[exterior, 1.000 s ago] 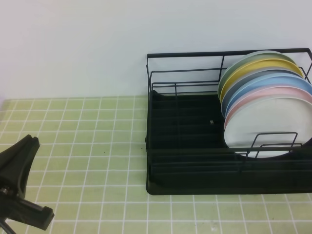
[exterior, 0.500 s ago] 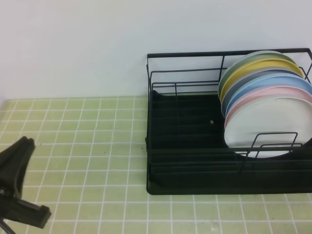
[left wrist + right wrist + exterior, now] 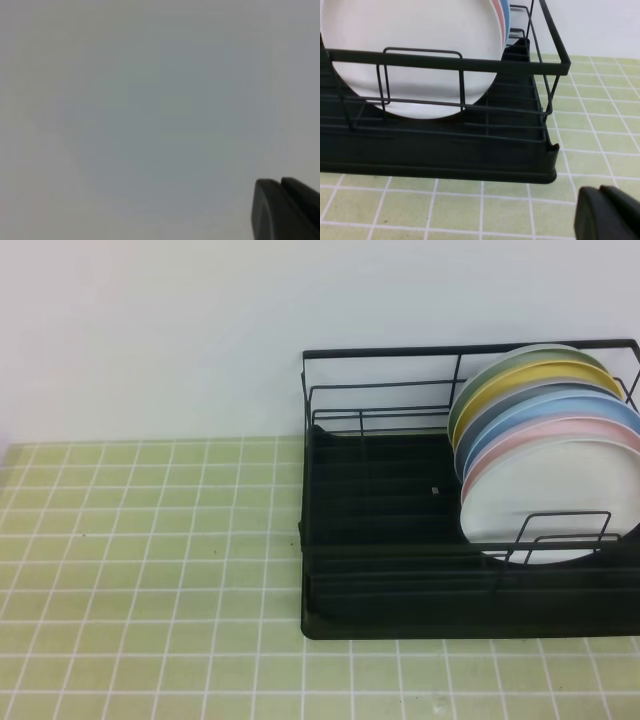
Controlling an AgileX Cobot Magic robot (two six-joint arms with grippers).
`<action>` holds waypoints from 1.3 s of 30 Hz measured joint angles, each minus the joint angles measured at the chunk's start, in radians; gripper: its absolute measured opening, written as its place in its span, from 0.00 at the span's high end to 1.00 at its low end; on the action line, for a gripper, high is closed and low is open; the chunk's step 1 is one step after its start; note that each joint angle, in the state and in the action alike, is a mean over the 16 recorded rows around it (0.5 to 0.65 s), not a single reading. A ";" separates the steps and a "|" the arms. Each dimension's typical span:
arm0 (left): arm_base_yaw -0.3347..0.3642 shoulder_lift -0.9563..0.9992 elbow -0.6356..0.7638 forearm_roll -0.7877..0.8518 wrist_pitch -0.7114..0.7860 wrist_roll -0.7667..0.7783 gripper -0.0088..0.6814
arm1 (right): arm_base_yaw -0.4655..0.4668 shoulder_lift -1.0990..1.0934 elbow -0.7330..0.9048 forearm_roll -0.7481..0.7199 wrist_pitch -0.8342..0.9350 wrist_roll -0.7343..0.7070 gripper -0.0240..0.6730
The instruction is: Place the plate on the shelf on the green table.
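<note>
The plate (image 3: 520, 515) is found upright in the shelf (image 3: 400, 580) at the right of the exterior high frame, foremost in a row of coloured plates, the pink plate (image 3: 560, 432) just behind it. Being glossy and rigid, it is judged slippery, breakable and moderately heavy. The exposed upper rim is best pinched, since a wire divider (image 3: 420, 75) crosses its lower half. The left pincer (image 3: 287, 210) and the right pincer (image 3: 607, 212) are both closed on nothing. The green bench (image 3: 150, 570) lies open at lower left.
</note>
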 joint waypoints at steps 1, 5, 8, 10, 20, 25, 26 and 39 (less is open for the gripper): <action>0.000 -0.010 0.004 -0.002 -0.027 0.005 0.99 | 0.000 0.000 0.002 -0.001 0.000 0.000 0.97; 0.000 -0.056 -0.016 -0.025 -0.089 0.060 0.99 | 0.000 0.000 0.002 -0.001 0.000 0.000 0.97; 0.000 -0.100 -0.056 -0.041 -0.071 0.114 0.99 | 0.000 0.000 0.000 0.000 0.000 0.000 0.97; 0.000 -0.132 -0.087 -0.041 -0.035 0.149 0.99 | 0.000 0.000 0.000 0.000 0.000 0.001 0.97; 0.004 -0.249 -0.234 0.090 0.396 0.194 0.99 | 0.000 0.000 0.000 0.000 0.000 0.002 0.97; 0.054 -0.279 -0.245 0.112 0.669 0.181 0.99 | 0.000 0.000 0.007 -0.002 0.000 0.002 0.97; 0.073 -0.284 -0.243 0.112 0.717 0.176 0.99 | 0.000 0.000 0.007 -0.002 0.000 0.002 0.97; 0.449 -0.484 -0.129 0.203 1.101 -0.022 0.99 | 0.000 0.000 0.004 -0.001 0.000 0.002 0.97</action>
